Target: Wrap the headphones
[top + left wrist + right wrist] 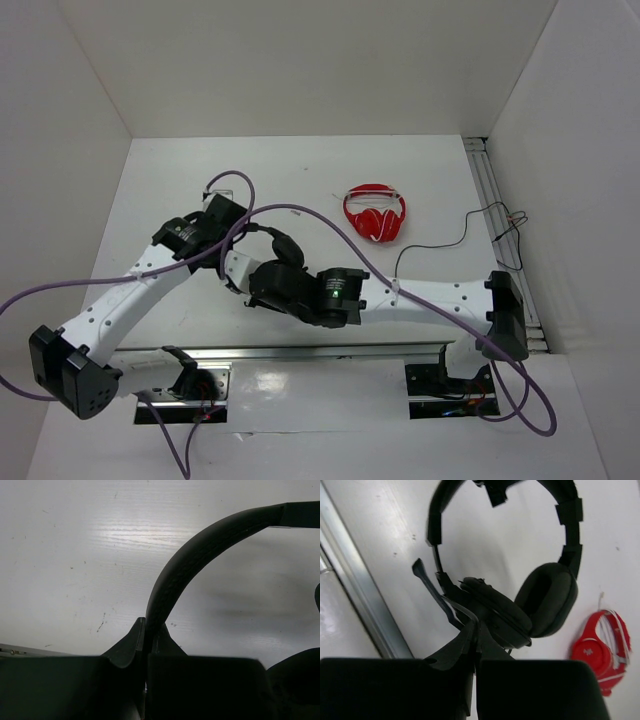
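The black headphones (pixel 278 244) hang in the air between my two grippers at mid-table. My left gripper (pixel 238 238) is shut on the thin headband (pixel 200 545), which arcs up and right from its fingertips (pixel 147 630). My right gripper (pixel 240 270) is shut on a thin black cable (pixel 455 604) right at the lower earcup (pixel 495 611). The second earcup (pixel 547 600) and the boom mic (pixel 422 575) show above its fingertips (pixel 477 625). The long cable (pixel 440 245) trails right over the table to the right wall.
Red-and-white headphones (pixel 375 212) lie behind and to the right, also in the right wrist view (pixel 600 650). A metal rail (pixel 300 352) runs along the near edge, another rail (pixel 497 200) along the right wall. Purple arm cables (pixel 300 210) loop over the arms.
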